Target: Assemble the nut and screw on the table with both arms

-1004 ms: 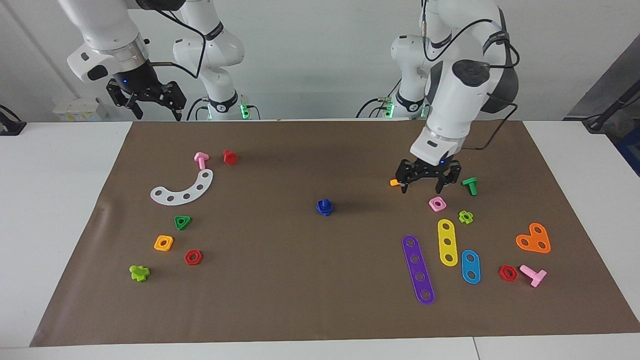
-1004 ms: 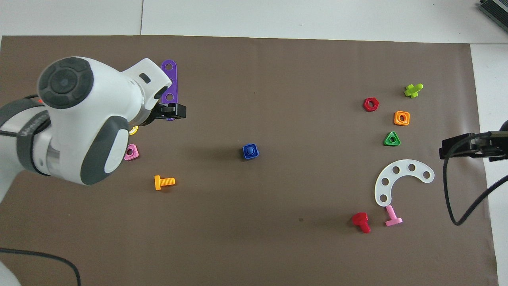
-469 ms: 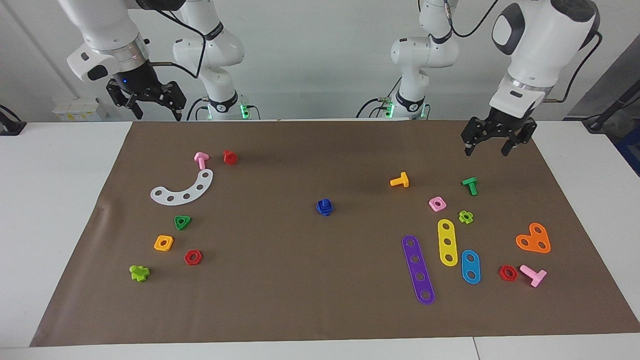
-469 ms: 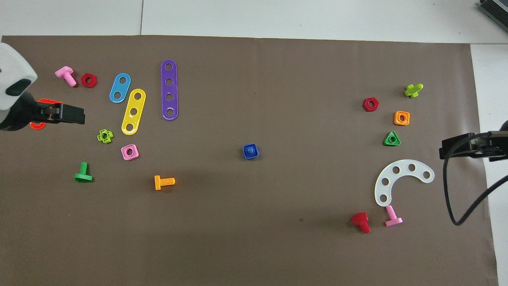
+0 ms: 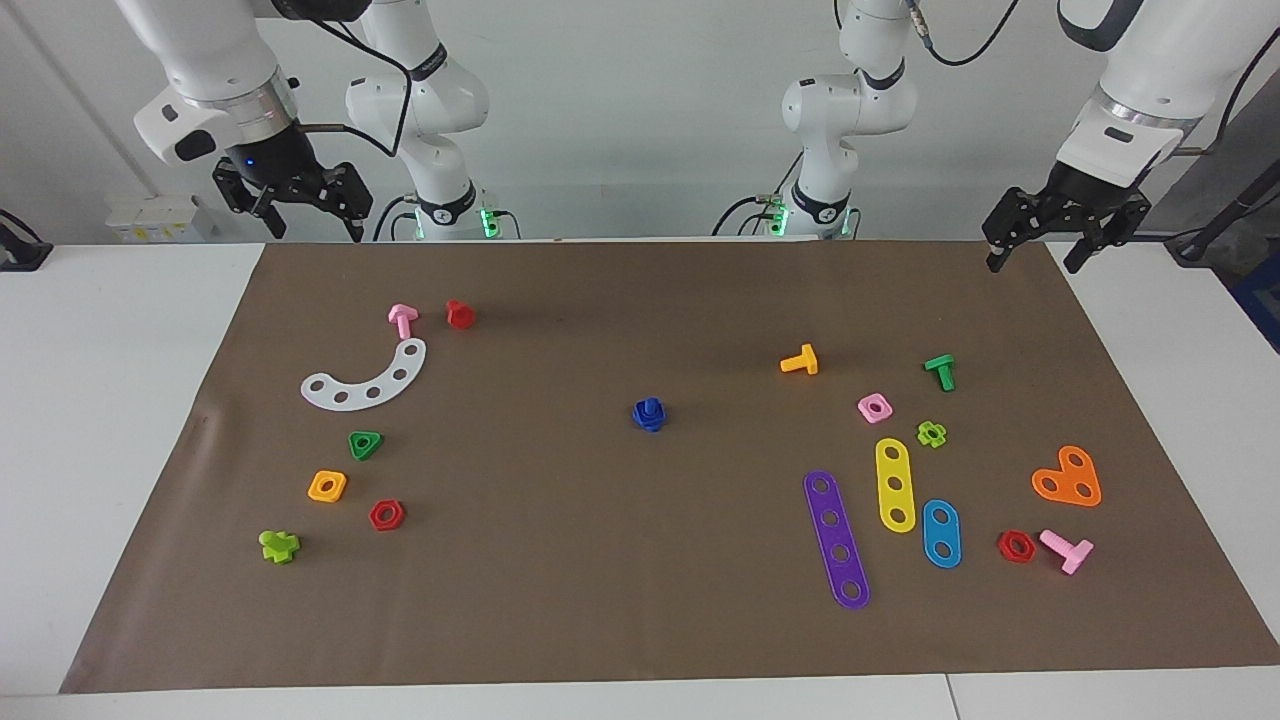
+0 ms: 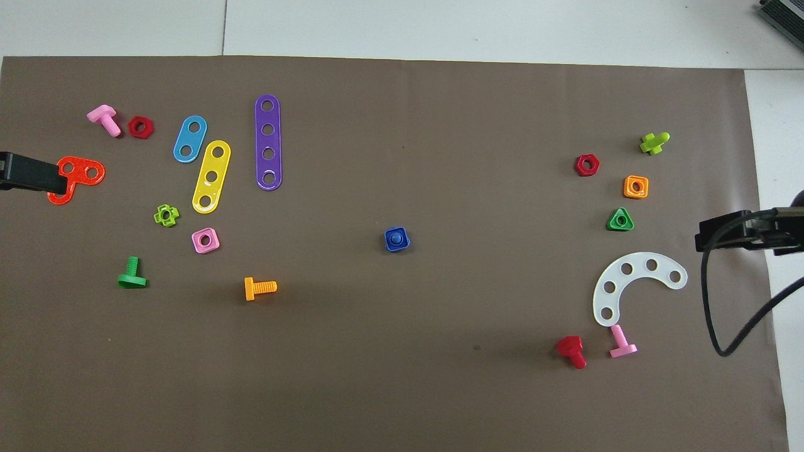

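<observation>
The dark blue nut [image 5: 650, 416] [image 6: 397, 240] lies in the middle of the brown mat [image 5: 640, 620] on the table, with the dark blue screw [image 5: 651, 404] [image 6: 395, 236] standing in its hole. My left gripper [image 5: 1033, 258] hangs open and empty high over the mat's corner at the left arm's end, close to the robots. My right gripper [image 5: 315, 230] also hangs open and empty, over the mat's corner at the right arm's end. Neither touches the blue pair. In the overhead view only the fingers [image 6: 34, 174] of the left and the fingers [image 6: 722, 231] of the right show at the edges.
Toward the left arm's end lie an orange bolt [image 5: 800, 361], a pink nut [image 5: 875, 407], a green bolt [image 5: 940, 370] and purple [image 5: 837, 538], yellow and blue strips. Toward the right arm's end lie a white curved strip [image 5: 366, 380], a pink bolt [image 5: 402, 320] and an orange-yellow nut [image 5: 327, 486].
My left arm has risen from just above the orange bolt and pink nut and swung out to the mat's corner. The right arm and the blue pair have stayed still.
</observation>
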You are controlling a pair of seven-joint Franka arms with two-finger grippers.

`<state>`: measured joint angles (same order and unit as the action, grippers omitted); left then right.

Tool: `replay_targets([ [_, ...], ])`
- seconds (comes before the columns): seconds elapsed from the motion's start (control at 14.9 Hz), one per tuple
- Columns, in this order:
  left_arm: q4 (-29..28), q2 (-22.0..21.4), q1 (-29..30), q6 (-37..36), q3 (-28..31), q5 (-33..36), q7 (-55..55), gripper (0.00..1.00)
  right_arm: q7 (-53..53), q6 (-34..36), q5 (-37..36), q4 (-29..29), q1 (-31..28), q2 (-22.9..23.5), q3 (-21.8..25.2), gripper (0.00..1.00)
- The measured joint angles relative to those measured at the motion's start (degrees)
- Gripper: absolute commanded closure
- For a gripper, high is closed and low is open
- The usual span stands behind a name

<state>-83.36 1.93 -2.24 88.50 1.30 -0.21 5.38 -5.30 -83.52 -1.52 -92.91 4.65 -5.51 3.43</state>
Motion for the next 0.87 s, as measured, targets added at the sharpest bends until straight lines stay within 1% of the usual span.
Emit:
replay_targets([
  [0.87,0.19,-0.57,0.01,-1.37,-0.56,-0.01,0.02,0.0,0.0,0.0,0.0,0.0,0.0,-0.01,0.0,0.0],
])
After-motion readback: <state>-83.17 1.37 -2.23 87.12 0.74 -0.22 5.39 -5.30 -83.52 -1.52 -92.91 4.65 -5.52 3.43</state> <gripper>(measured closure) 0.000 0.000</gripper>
